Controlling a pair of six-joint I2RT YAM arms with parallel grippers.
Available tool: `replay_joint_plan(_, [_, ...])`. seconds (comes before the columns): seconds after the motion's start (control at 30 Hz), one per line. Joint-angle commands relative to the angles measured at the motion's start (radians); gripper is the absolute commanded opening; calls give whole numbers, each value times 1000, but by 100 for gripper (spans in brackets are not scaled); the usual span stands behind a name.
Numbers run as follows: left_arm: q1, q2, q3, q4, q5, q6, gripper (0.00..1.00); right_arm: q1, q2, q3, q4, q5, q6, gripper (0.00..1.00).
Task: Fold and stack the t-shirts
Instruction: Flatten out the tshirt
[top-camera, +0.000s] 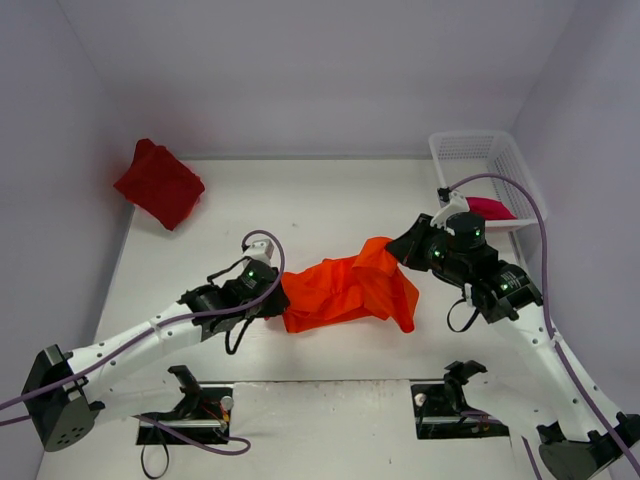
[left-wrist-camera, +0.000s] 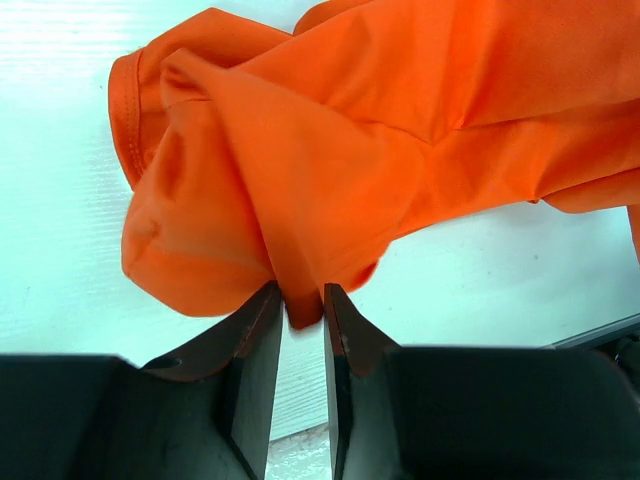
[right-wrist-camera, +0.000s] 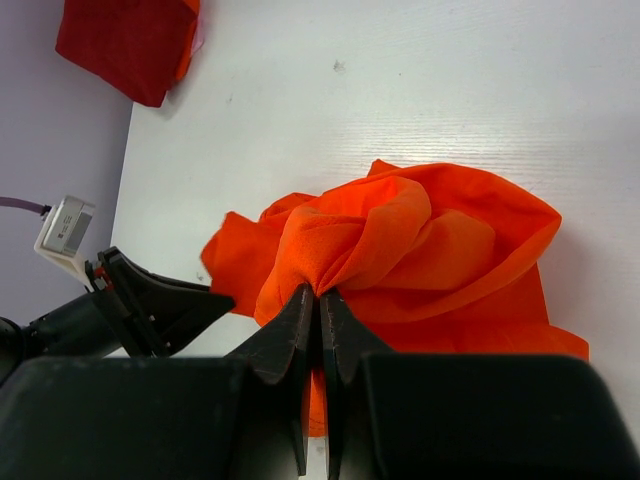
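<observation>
Orange t-shirt (top-camera: 345, 292) crumpled on the bench (top-camera: 330, 205), right hand (right-wrist-camera: 320, 293) clenched on its bunched edge, left hand (left-wrist-camera: 302, 296) slightly parted around a fold

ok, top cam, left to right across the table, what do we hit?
dark red t-shirt → orange t-shirt → white mesh basket

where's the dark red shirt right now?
Top view: the dark red shirt lies at the table's far left corner, by the left wall, well away from the orange shirt mid-table.
</observation>
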Motion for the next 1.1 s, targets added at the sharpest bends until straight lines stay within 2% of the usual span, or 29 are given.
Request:
replay_joint_plan(0.0, [7, -9, 10, 31, -5, -1, 19, 2, 1, 15, 57, 16, -6, 0])
replay_joint_plan(0.43, [7, 12, -12, 63, 19, -1, 18, 2, 10, 19, 58, 16, -11, 0])
replay_joint_plan(0.57, [7, 15, -19, 23, 3, 2, 18, 1, 15, 19, 58, 18, -13, 0])
replay_joint_plan(0.7, [7, 15, -35, -5, -17, -4, 24, 2, 24, 22, 58, 18, -14, 0])
replay_joint_plan(1.07, [5, 58, -38, -17, -37, -23, 26, 2, 16, 19, 58, 16, -10, 0])
